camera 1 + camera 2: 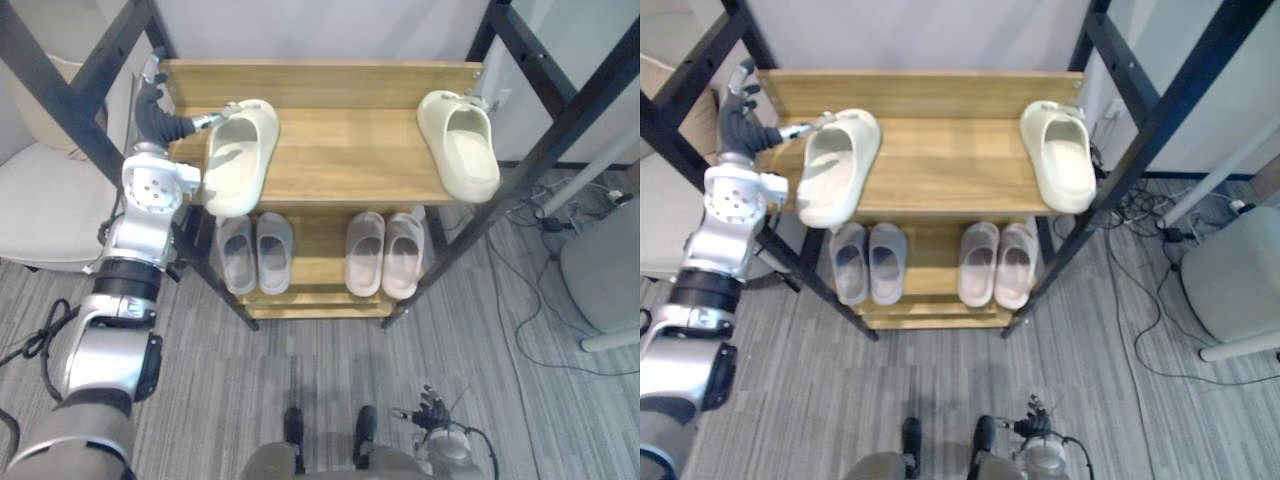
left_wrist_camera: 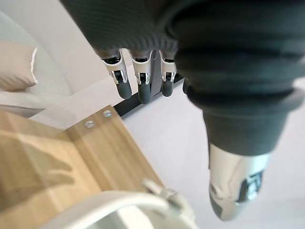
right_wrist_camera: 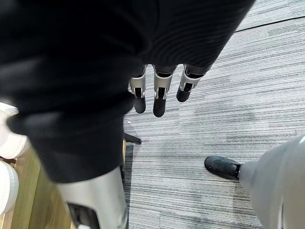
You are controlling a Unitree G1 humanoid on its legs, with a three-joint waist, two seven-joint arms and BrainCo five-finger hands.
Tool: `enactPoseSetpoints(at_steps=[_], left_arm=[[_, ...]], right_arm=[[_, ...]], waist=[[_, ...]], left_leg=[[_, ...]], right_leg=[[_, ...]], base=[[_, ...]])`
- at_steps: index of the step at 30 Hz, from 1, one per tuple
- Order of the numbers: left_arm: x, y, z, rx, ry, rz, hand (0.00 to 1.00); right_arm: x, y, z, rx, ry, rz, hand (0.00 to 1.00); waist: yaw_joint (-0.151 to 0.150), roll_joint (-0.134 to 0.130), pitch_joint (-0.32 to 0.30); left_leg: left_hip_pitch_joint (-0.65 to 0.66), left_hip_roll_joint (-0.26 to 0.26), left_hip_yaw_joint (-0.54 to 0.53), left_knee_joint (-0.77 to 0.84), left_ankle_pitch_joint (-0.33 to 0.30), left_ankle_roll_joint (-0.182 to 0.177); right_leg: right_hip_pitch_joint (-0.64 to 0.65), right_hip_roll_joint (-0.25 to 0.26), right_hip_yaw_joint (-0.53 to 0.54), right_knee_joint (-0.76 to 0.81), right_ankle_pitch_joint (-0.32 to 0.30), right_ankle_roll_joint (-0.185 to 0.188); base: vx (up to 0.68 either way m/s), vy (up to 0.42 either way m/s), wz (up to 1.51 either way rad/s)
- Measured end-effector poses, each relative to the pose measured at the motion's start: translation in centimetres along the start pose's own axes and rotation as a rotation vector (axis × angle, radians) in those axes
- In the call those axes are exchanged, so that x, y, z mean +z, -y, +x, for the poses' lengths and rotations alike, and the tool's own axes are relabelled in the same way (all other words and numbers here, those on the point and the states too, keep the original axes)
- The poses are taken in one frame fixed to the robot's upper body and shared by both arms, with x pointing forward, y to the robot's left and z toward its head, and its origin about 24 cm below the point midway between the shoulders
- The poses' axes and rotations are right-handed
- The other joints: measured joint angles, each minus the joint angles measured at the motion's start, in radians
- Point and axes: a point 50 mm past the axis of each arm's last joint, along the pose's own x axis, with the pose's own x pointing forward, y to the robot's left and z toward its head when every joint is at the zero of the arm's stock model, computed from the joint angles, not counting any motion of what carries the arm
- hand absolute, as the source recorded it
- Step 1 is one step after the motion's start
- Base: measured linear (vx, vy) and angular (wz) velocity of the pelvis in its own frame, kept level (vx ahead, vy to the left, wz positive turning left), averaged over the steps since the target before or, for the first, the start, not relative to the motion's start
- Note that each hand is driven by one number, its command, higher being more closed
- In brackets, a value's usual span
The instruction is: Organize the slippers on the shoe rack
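Our left hand (image 1: 152, 100), fingers straight, sits at the top-left end of the shoe rack (image 1: 340, 150), just beside a cream slipper (image 1: 240, 155). Our right hand (image 1: 430, 408) hangs loose-fingered before the rack.

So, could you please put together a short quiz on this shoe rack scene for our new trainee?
1. True or false: the left cream slipper and the right cream slipper lie touching, side by side, on the top shelf.
2. How many slippers sit on the lower shelf? A two, B four, C six.
3. Fill in: the right hand hangs low near the floor, while the ___ hand is up at the left cream slipper.
Key: 1 false, they lie apart at opposite ends. 2 B, a grey pair and a pinkish pair. 3 left: the left hand.
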Motion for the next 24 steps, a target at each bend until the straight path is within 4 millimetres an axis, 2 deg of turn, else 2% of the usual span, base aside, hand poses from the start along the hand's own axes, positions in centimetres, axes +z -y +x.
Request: enactPoseSetpoints(at_steps=[11,15,21,24], left_arm=[[-1.2,0.7,-0.2,-0.027,-0.053,0.059,0.0],[-0.6,0.9,0.1,-0.031,-0.035,0.054,0.0],[1.3,1.2,1.0,-0.026,0.015,0.032,0.0],[1.7,1.5,1.3,-0.031,0.019,0.027,0.0]], right_arm=[[0.1,0.0,0.1,-0.013,0.003,0.002,0.0],[0.3,0.0,0.1,-0.017,0.007,0.003,0.0],[0.8,-0.4,0.2,-0.01,0.018,0.011,0.0],[1.0,-0.5,0.3,-0.009,0.021,0.013,0.0]], waist=[[-0.003,-0.012,-0.001],[-0.002,-0.017,0.0],[-0.004,-0.038,0.011],[-0.006,-0.039,0.012]], left_leg=[[-0.012,0.001,0.01,0.0,0.0,0.0],[-0.026,0.003,0.016,0.004,0.0,0.0],[-0.044,0.006,0.026,0.014,0.0,0.001],[-0.056,0.009,0.028,0.027,-0.004,0.001]], right_leg=[[-0.016,0.0,0.005,0.005,0.0,0.0],[-0.034,0.0,0.008,0.014,0.0,0.0],[-0.06,0.0,0.018,0.023,0.005,-0.005],[-0.068,0.001,0.019,0.027,0.005,-0.006]], base=[[0.0,0.0,0.0],[0.0,0.002,-0.02],[0.0,0.005,-0.05],[0.0,0.0,-0.02]])
